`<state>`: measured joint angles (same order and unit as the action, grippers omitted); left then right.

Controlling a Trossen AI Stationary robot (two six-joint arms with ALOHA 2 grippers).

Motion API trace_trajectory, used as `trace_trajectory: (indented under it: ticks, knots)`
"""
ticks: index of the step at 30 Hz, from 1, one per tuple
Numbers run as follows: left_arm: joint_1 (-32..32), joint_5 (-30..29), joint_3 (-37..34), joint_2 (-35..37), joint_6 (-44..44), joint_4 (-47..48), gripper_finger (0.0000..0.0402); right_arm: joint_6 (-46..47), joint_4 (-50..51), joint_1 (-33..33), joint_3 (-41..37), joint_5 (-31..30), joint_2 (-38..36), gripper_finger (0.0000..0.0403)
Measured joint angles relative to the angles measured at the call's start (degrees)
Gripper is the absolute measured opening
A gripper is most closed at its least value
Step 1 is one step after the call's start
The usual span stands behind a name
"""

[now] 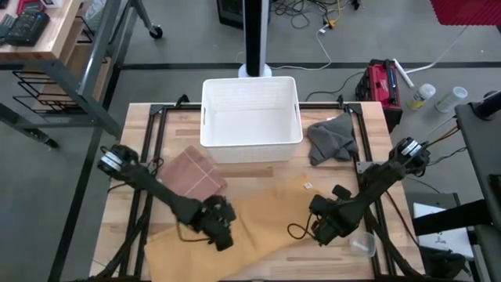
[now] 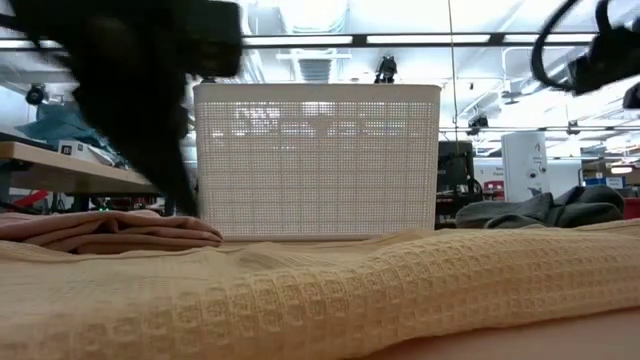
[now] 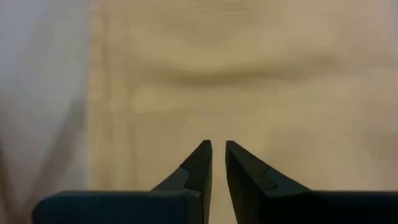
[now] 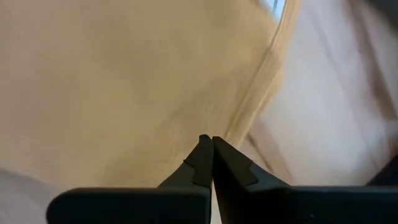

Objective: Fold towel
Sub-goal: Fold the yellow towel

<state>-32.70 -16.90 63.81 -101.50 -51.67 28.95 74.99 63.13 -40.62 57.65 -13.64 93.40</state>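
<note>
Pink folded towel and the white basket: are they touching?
Cannot tell. In the high view the pink towel lies at the white basket's front left corner with no clear gap; in the low view it overlaps the basket's side, but depth is unclear.

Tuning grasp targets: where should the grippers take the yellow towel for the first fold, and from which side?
Probably the yellow towel by its near-edge corners, from above. It lies spread flat and slanted across the table, so only thin hems offer a pinch. The left gripper sits over its left part, the right gripper by its right edge, the left slightly open, the right shut.
</note>
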Motion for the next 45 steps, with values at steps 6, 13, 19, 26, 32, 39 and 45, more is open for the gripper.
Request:
trace_trajectory:
  ticks: [6, 13, 19, 26, 32, 39, 45]
  knots:
    - [-8.25, 1.94, 0.05, 1.05, -10.08, 1.24, 0.0036, -4.13, -7.59, 3.2, 0.0, -6.44, -0.52, 0.0]
    - [-17.46, 2.79, -1.24, -1.45, -23.82, 1.25, 0.0036, -14.3, -15.62, 10.07, 0.0, -6.38, 1.27, 0.0]
    - [-19.3, 3.03, -4.18, -2.49, -30.03, 1.07, 0.0036, -17.13, -15.43, 13.04, -0.51, -2.06, 1.73, 0.0]
    - [-17.22, 2.41, -5.32, -2.13, -25.96, 2.92, 0.0018, -14.61, -15.56, 11.47, -3.92, 7.5, 1.71, 0.0]
    - [-16.1, 3.63, -6.11, -1.53, -23.68, 2.59, 0.0001, -10.53, -15.8, 6.39, -6.43, 12.99, 1.53, 0.0]
    - [-16.16, 4.91, -4.09, 1.32, -19.83, 3.45, 0.0013, -8.49, -15.86, 0.46, -4.24, 15.63, 1.63, 0.0]
    - [-16.44, 4.64, -2.22, 6.12, -17.34, 5.4, 0.0007, -11.79, -15.47, -0.42, 0.0, 9.68, 0.11, 0.0]
